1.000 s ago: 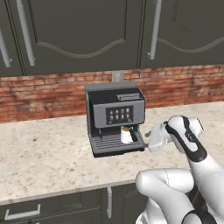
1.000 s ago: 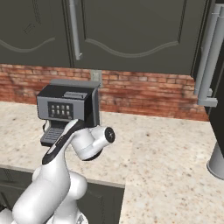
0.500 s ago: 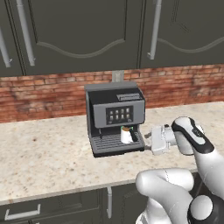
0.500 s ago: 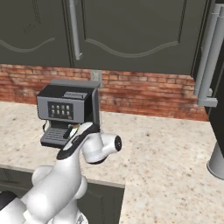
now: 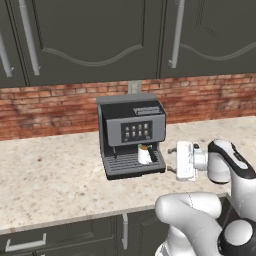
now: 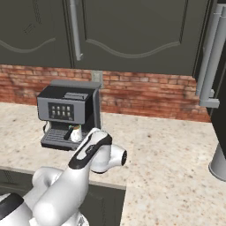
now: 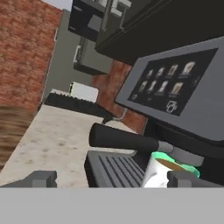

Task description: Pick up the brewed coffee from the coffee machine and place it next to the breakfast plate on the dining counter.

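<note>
1. On the slatted drip tray of the coffee machine (image 5: 131,132), the brewed coffee (image 5: 144,154) stands upright.
2. Just right of the machine, above the desk (image 5: 45,180), the claw (image 5: 172,160) hangs with jaws spread wide, holding nothing.

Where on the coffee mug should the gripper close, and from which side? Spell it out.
Grip the mug across its round body, coming in level from the machine's open right side, where the open gripper already waits. The mug stands upright on the drip tray beneath the coffee machine front, so a top approach looks blocked. I cannot tell where its handle points.
</note>
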Robot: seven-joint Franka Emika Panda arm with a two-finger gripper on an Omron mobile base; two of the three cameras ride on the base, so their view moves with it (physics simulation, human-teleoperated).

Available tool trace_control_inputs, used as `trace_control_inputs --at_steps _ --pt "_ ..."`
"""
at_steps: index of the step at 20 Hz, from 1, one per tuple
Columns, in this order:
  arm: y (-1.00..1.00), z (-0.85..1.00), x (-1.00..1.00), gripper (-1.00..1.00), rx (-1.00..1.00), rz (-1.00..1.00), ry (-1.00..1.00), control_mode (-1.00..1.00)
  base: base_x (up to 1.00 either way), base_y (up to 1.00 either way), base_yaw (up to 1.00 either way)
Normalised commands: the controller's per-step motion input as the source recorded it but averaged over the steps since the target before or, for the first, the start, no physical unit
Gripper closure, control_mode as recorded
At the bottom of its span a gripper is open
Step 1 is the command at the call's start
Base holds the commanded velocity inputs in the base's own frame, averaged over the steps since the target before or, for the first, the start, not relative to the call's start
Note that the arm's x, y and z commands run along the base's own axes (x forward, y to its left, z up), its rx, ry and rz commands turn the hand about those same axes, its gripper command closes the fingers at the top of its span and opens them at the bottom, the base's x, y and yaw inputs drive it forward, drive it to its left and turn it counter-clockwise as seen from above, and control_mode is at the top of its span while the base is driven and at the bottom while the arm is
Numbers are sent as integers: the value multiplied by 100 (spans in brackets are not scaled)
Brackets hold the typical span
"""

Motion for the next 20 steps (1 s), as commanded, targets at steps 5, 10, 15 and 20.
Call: trace_control_inputs --at_steps 5,10,15,20 --pt "50 -46 16 -100 9 6 -4 -100 0 0 0" --pt "52 -35 6 -100 1 3 10 -100 0 0 0" --pt "10 -4 -1 -100 0 -2 5 -100 0 0 0" --pt "6 0 0 -100 0 -14 0 -100 0 0 0"
